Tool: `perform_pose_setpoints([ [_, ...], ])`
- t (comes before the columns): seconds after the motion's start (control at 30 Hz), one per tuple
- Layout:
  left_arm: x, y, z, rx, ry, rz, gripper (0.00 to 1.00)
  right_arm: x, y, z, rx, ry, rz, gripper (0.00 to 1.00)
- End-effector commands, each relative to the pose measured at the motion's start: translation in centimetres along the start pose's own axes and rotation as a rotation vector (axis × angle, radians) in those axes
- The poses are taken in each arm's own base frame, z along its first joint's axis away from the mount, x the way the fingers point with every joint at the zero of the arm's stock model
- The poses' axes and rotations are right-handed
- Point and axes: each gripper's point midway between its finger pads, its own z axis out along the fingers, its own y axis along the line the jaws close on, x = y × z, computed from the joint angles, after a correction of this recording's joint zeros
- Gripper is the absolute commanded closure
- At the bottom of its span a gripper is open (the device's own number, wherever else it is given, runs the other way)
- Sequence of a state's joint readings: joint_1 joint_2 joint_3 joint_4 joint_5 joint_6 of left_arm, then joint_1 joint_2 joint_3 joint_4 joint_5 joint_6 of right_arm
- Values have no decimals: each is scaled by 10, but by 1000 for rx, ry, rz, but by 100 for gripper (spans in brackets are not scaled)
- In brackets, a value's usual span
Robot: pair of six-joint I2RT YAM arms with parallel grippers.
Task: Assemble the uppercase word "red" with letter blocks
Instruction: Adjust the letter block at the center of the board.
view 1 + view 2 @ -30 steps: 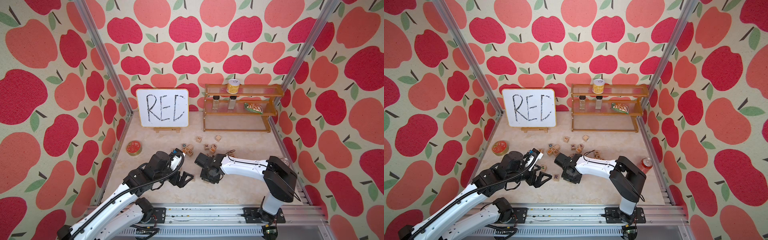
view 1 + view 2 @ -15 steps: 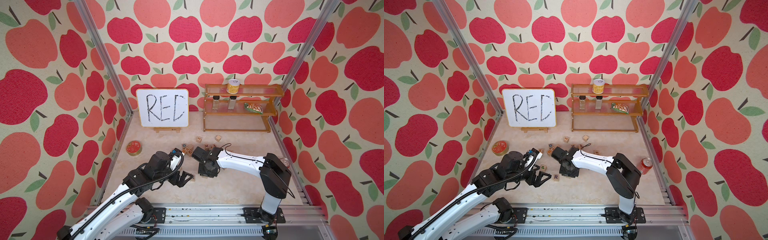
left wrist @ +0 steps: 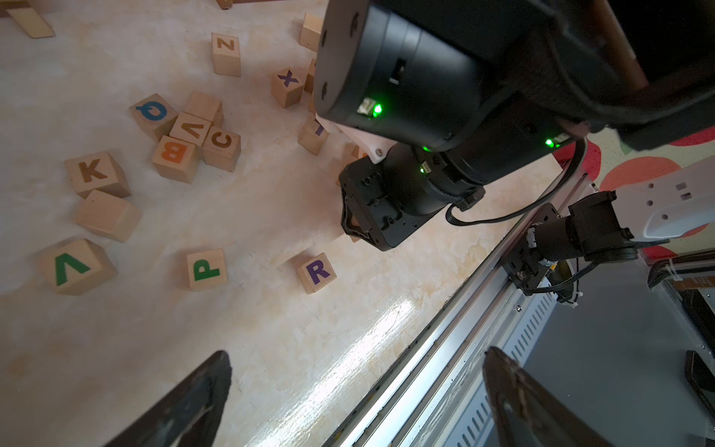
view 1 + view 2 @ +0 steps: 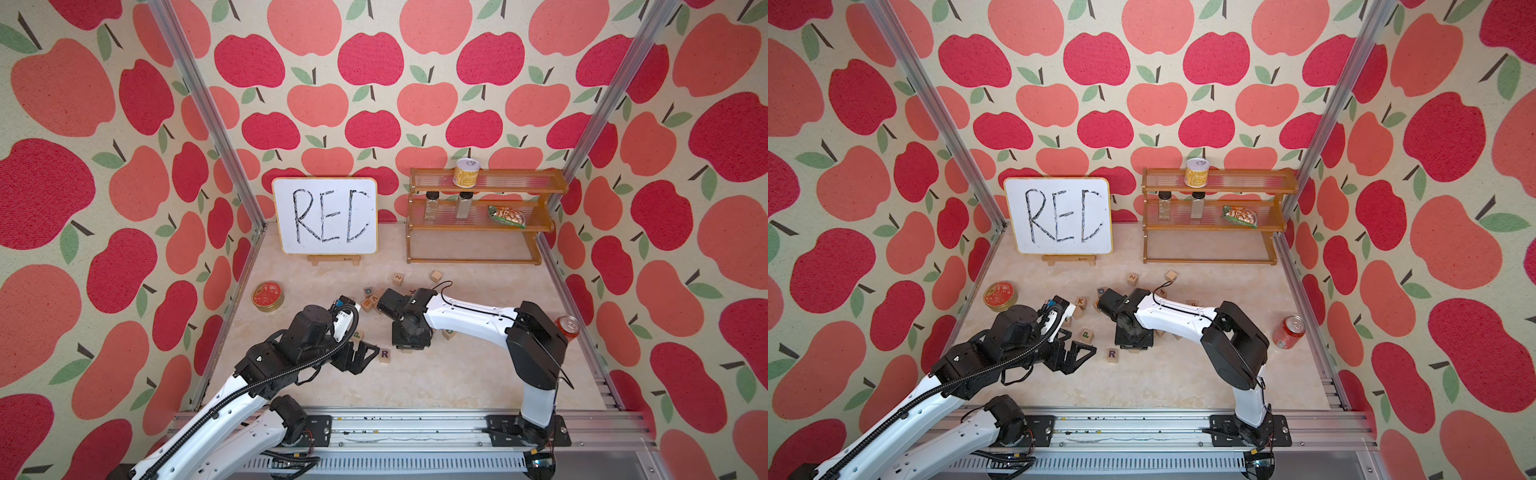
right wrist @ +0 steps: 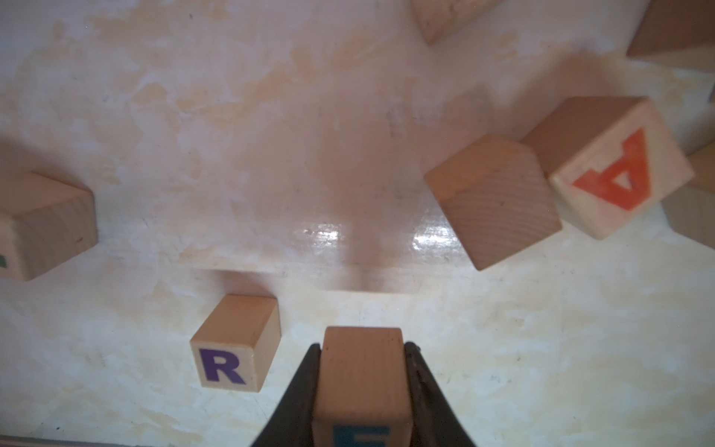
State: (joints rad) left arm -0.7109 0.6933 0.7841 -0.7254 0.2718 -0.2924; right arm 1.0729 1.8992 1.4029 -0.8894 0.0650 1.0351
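Note:
The purple R letter block (image 5: 234, 344) lies on the table near its front edge, also seen in both top views (image 4: 385, 354) (image 4: 1111, 354) and in the left wrist view (image 3: 316, 272). My right gripper (image 5: 363, 387) points straight down, shut on a teal-green E block (image 5: 363, 379) just right of the R block with a small gap. In both top views the right gripper (image 4: 409, 345) (image 4: 1133, 343) hides that block. My left gripper (image 3: 356, 354) stands open and empty, just left of the R block (image 4: 368, 357). I cannot make out a D block.
Several other letter blocks (image 3: 185, 135) lie scattered behind, with a P block (image 3: 206, 269) and an orange A block (image 5: 619, 170) nearest. A whiteboard (image 4: 328, 216), a shelf (image 4: 478, 216), a red tin (image 4: 268, 296) and a soda can (image 4: 567, 326) ring the table. A metal rail (image 3: 445, 348) runs along the front.
My right arm has swung its elbow leftward and the gripper has shifted slightly back with its block, close to the R block. The left arm has shifted slightly left.

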Motion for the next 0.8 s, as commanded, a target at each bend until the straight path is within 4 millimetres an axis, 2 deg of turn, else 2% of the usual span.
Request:
perform_pose_setpoints([
  [0.0,-2,3,-13,-32,-8,-31,1,3,0,1,12,31,-27,81],
  [0.33,-3,3,-32,-55,-37,-46,0,14,11,12,0,54,-38,82],
  [0.77,-2,4,-37,-56,-53,-66,1,20,25,22,-16,63,-44,82],
])
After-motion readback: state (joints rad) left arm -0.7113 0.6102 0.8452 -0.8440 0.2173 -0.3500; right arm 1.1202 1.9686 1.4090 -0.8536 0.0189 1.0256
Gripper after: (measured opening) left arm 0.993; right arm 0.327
